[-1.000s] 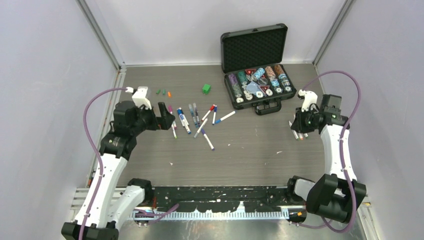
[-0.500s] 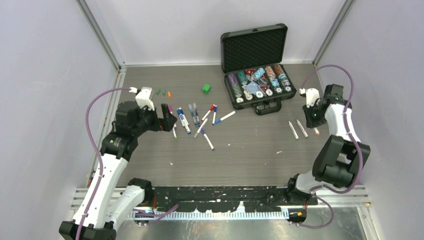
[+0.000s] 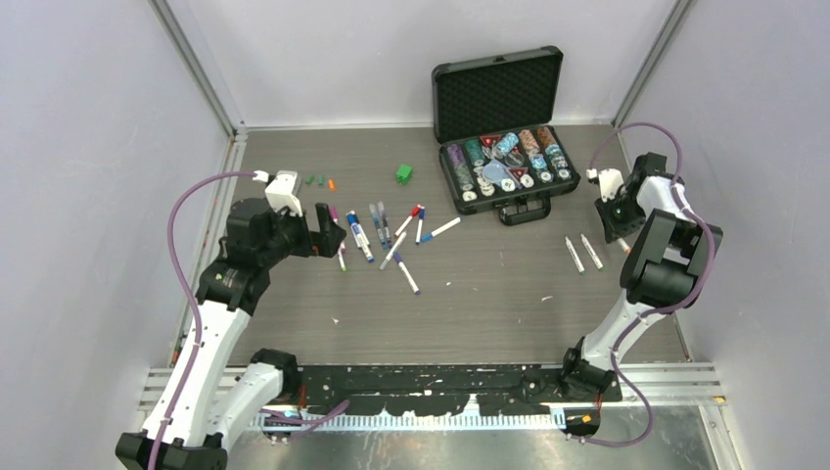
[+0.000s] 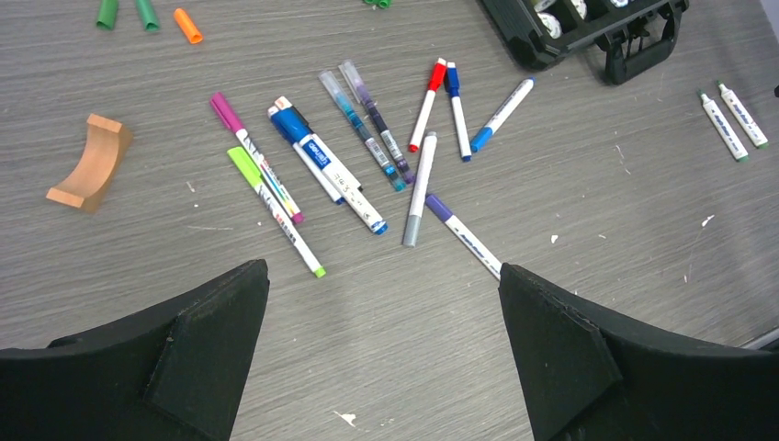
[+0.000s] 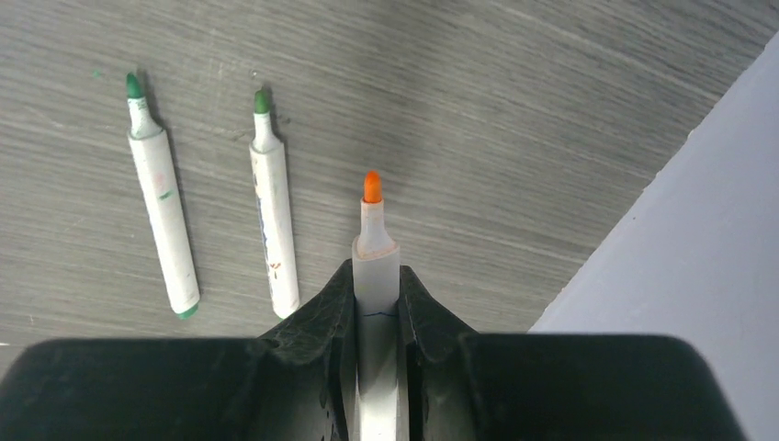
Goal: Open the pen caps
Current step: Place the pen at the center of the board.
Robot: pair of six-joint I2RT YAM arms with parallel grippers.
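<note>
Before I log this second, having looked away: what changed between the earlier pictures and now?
The right pincer swung rightward as its arm folded up, leaving the two green-tipped pens in plain view. It is shut on an orange-tipped pen. The left pincer stayed open above the middle pens; those, the loose caps and the case did not move.

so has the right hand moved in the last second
Yes. The right hand has swung right and farther back, off the two green-tipped pens, gripping an orange-tipped pen.
</note>
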